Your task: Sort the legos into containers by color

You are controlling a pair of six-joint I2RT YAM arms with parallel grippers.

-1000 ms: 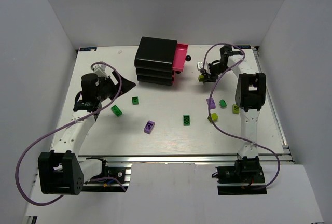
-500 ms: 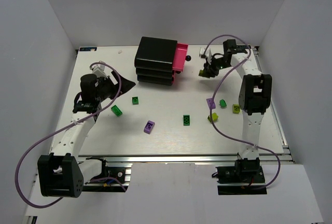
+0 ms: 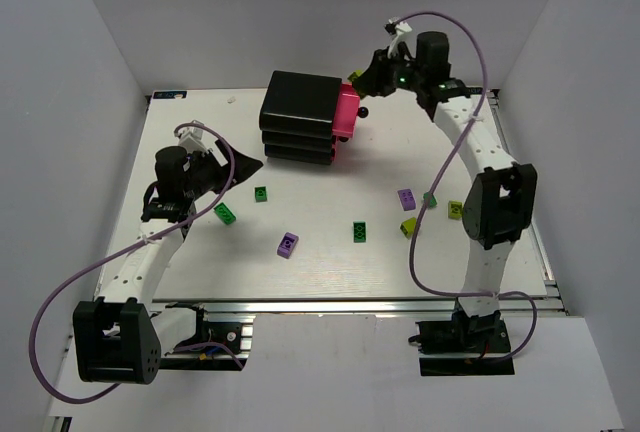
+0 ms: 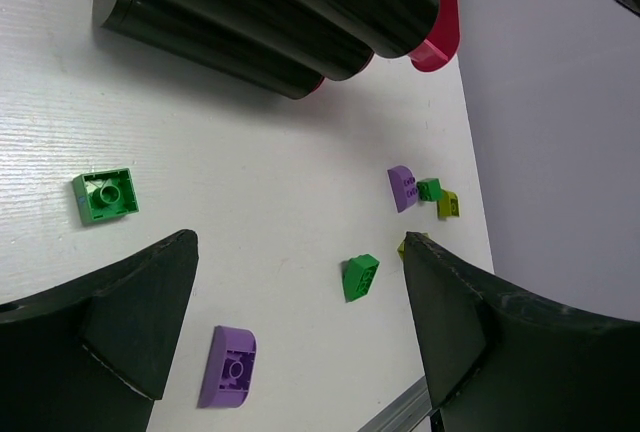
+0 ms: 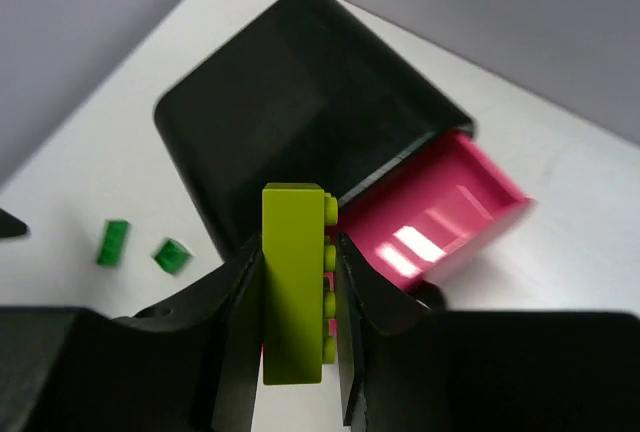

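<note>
**Lime-yellow brick aloft, most of the sorting still ahead**

Lime-yellow plastic sits clamped between my right pincer's (image 5: 297,297) pads: one long lime brick (image 5: 294,287), studs facing three o'clock in my wrist view, held on edge. From overhead I hang it above the table's far side, at about one o'clock from the black cabinet (image 3: 298,112), just beside the open top drawer (image 3: 345,112). That magenta drawer is pulled out; the two beneath it look shut. I can't see into it well enough to say what it already contains.

My left pincer (image 4: 300,322) gapes wide and holds nothing, hovering over the table's (image 3: 330,262) left half.

Judging by what lies about, little is done. Still loose on the table: a green brick (image 3: 225,214) and a smaller green brick (image 3: 261,193) near my left arm, a purple brick (image 3: 288,244) at six o'clock from the cabinet, another green piece (image 3: 360,231) further right, then a cluster of purple, green and lime pieces (image 3: 420,207) by my right arm.

The purple piece in that cluster bears some dark marking, too small to read. I see no other readable writing or brand.
</note>
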